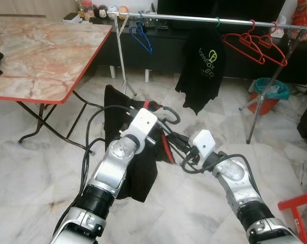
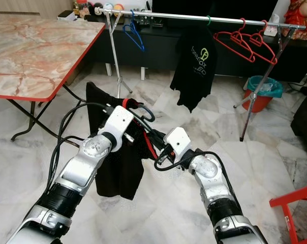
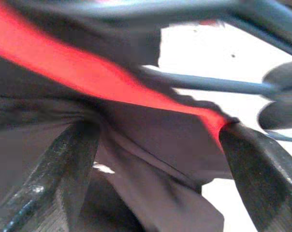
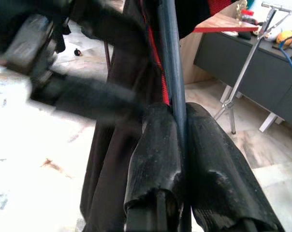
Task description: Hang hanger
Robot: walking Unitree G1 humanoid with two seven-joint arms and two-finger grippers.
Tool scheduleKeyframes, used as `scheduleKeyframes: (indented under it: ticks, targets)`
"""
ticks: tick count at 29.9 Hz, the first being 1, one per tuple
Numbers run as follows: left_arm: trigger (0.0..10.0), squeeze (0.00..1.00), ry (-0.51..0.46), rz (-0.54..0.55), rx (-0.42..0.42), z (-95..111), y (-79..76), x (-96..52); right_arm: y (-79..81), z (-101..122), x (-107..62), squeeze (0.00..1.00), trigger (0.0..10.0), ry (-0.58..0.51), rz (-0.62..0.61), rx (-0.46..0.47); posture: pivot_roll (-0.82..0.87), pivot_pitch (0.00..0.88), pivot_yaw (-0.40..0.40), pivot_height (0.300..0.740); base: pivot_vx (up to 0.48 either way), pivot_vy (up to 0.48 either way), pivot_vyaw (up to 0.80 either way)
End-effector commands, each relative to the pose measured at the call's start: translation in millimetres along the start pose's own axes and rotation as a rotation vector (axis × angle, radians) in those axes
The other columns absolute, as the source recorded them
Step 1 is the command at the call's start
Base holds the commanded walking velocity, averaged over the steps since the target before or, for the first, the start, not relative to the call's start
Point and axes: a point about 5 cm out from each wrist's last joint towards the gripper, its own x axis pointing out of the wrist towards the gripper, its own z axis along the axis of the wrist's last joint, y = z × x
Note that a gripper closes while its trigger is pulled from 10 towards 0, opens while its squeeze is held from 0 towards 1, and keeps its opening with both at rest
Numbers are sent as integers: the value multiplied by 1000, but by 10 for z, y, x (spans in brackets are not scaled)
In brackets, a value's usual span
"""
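Note:
A dark hanger [image 1: 170, 115] carrying a black garment [image 1: 141, 173] with red trim is held high over the floor in front of me. My right gripper [image 4: 180, 121] is shut on the hanger's thin dark bar [image 4: 171, 58]; from the head it sits at the hanger's right side [image 1: 180, 145]. My left gripper [image 1: 158, 136] is at the garment's top, its fingers [image 3: 49, 183] spread wide with black cloth and red trim [image 3: 88, 72] between them. The clothes rail [image 1: 194, 19] runs across the back, well beyond both grippers.
On the rail hang a blue hanger [image 1: 142, 35], a black T-shirt [image 1: 202, 66] and red hangers [image 1: 255, 46]. A marble-top folding table [image 1: 36, 51] stands at the left. A teal-lined bin [image 1: 268, 94] stands by the rack's right leg, and a red frame [image 1: 298, 208] is at the lower right.

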Motion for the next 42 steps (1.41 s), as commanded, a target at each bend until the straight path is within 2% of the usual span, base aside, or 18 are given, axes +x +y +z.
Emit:
scheduleKeyframes:
  ticks: [1,4,10,11,13,15,18,20,27,30,34,37,42]
  targets:
    - [10000,0,18,-46,3,-11,-87,-6,-56,105,56,0,0,-36,-16,-15,73,0,-45,740,0,0,0]
    - [10000,0,65,-42,-14,-80,-91,-9,-45,86,70,0,0,-27,-16,1,77,0,-49,740,0,0,0]
    - [10000,0,92,-5,-81,-120,-64,-21,-34,82,79,0,0,-26,-8,3,82,0,-54,740,0,0,0]
    - [10000,0,96,12,-92,-125,-52,-18,-35,83,79,0,0,-27,-8,3,83,0,-55,740,0,0,0]
    - [10000,0,110,127,-98,-146,58,-18,-38,101,87,0,0,-33,-5,3,80,0,-54,740,0,0,0]
    - [10000,0,119,186,-46,-160,128,-27,-44,114,89,0,0,-38,-5,2,80,0,-54,740,0,0,0]
    - [10000,0,118,237,-40,-172,205,-43,-48,124,90,0,0,-43,-6,1,75,0,-55,740,0,0,0]
    - [10000,0,114,266,7,-156,248,-53,-46,124,88,0,0,-44,-5,2,77,0,-56,740,0,0,0]
    - [10000,0,129,306,8,-209,274,-49,-24,148,97,0,0,-60,9,5,75,1,-57,740,0,0,0]
    - [10000,0,131,361,8,-236,322,-63,-14,171,104,0,0,-68,23,4,72,3,-58,740,0,0,0]
    - [10000,0,121,428,33,-231,402,-76,2,178,95,0,0,-72,41,6,67,4,-58,740,0,0,0]
    - [10000,0,120,511,81,-230,516,-103,19,173,74,0,0,-74,47,6,63,3,-58,740,0,0,0]
    - [10000,0,116,525,120,-239,562,-110,30,144,30,0,0,-64,51,14,64,4,-58,740,0,0,0]
